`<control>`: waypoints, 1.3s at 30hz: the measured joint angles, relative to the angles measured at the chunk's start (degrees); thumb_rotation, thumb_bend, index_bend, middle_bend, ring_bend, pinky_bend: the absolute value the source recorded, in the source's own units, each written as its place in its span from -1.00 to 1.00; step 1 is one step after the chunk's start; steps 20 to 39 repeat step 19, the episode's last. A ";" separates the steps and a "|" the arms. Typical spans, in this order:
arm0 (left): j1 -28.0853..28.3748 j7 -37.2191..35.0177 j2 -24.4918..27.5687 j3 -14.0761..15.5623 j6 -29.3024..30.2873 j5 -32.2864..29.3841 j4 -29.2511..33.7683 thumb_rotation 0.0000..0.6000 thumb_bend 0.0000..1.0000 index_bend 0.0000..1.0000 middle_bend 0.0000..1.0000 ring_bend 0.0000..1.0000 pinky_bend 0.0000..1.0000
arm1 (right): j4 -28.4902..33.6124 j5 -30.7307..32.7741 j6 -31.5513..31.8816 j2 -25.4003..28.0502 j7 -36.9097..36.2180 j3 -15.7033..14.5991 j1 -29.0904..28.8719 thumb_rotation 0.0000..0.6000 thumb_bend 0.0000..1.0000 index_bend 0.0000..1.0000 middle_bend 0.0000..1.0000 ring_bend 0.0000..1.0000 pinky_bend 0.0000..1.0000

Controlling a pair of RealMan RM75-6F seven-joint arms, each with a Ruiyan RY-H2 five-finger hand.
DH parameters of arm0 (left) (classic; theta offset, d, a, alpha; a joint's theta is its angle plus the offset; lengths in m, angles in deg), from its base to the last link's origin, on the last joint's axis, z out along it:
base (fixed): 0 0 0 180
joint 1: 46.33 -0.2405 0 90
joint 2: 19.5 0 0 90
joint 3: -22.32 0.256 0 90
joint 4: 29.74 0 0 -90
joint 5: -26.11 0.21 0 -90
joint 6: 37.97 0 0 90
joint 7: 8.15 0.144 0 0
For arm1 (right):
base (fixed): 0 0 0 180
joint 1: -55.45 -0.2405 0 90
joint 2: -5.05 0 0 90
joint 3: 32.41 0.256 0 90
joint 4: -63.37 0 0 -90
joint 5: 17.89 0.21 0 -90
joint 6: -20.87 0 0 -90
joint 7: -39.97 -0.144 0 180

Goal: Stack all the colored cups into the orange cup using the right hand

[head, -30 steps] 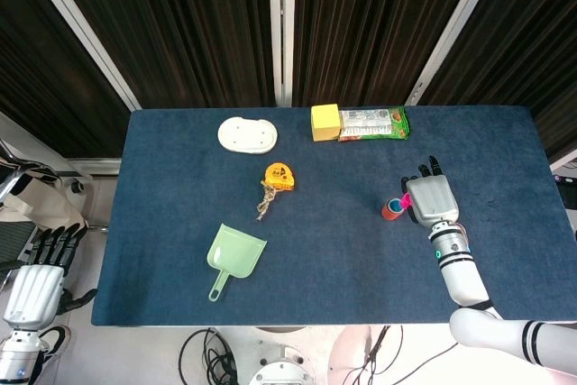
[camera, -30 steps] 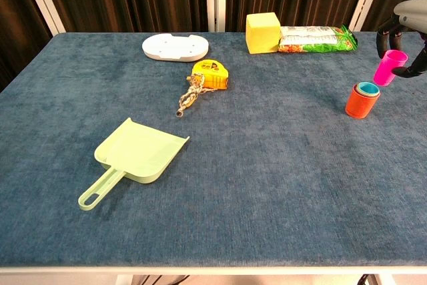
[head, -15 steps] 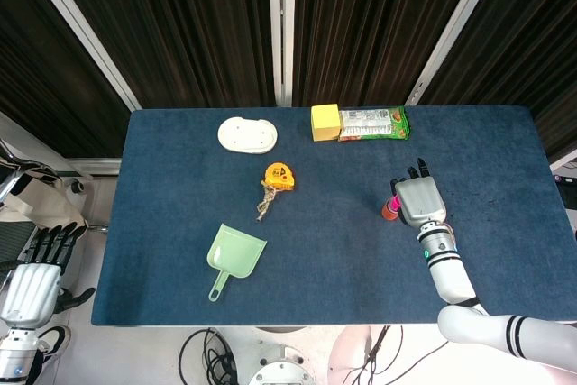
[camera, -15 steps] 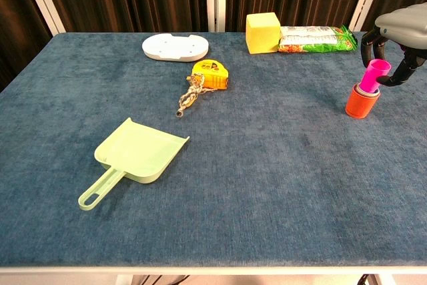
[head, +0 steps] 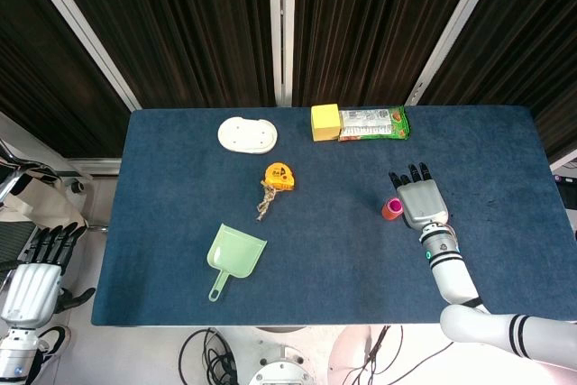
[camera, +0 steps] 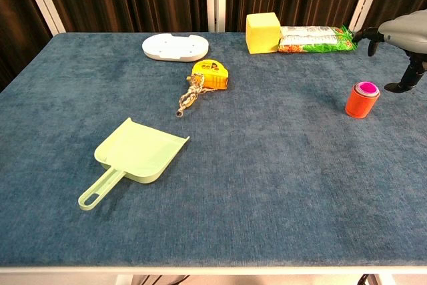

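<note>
Pink cup [camera: 365, 87] has dropped fully into the small orange plastic cup [camera: 361, 102] since half a second ago, and the right hand [head: 421, 199] let go, fingers spread, holding nothing. Stack stands upright just left of that hand. Green snack packet [head: 373, 123] and yellow foam cube [head: 325, 122] sit beyond its fingertips, nothing between. Left hand [head: 32, 280] hangs off-table, fingers apart.

The orange cup [camera: 361, 101] stands upright, the pink cup [camera: 365, 87] nested inside it.
</note>
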 measured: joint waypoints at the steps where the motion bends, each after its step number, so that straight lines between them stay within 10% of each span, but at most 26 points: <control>1: 0.02 0.10 -0.01 0.00 -0.02 0.01 0.04 1.00 -0.93 -0.87 -0.91 -1.00 -1.00 | 0.23 -0.47 0.27 0.22 -0.61 0.01 0.15 1.00 -0.56 -1.00 -0.80 -1.00 -1.00; 9: 0.08 1.86 0.65 -0.10 0.45 0.59 1.78 1.00 -0.93 -0.87 -0.91 -1.00 -1.00 | 6.55 -10.79 6.09 5.01 -6.97 -2.38 5.27 1.00 -0.56 -1.00 -0.85 -1.00 -1.00; 19: 0.25 4.13 0.97 -0.79 0.76 0.38 3.34 1.00 -0.92 -0.87 -0.91 -1.00 -1.00 | -0.20 -41.84 26.24 7.93 -27.44 -14.39 24.43 1.00 -0.67 -1.00 -1.00 -1.00 -1.00; 39: 0.25 4.13 0.97 -0.79 0.76 0.38 3.34 1.00 -0.92 -0.87 -0.91 -1.00 -1.00 | -0.20 -41.84 26.24 7.93 -27.44 -14.39 24.43 1.00 -0.67 -1.00 -1.00 -1.00 -1.00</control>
